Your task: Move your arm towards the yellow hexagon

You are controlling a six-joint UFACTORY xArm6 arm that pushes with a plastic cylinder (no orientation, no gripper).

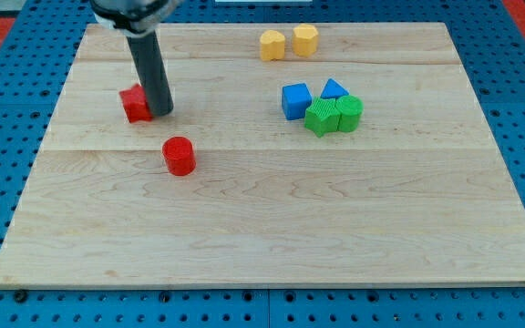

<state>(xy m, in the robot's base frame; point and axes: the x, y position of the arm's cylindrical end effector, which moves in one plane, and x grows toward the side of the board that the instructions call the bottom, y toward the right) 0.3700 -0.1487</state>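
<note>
The yellow hexagon point(305, 40) sits near the view's top, right of centre, next to a yellow heart-shaped block point(272, 45) on its left. My tip point(161, 113) rests on the board at the view's upper left, touching the right side of a red block point(135, 104) that the rod partly hides. The tip is far to the left of the yellow hexagon and lower in the view.
A red cylinder point(180, 156) lies below and right of the tip. A blue cube point(295, 100), a blue triangle point(334, 89) and two green blocks point(322, 117) point(349, 112) cluster right of centre. The wooden board point(272, 237) sits on a blue pegboard.
</note>
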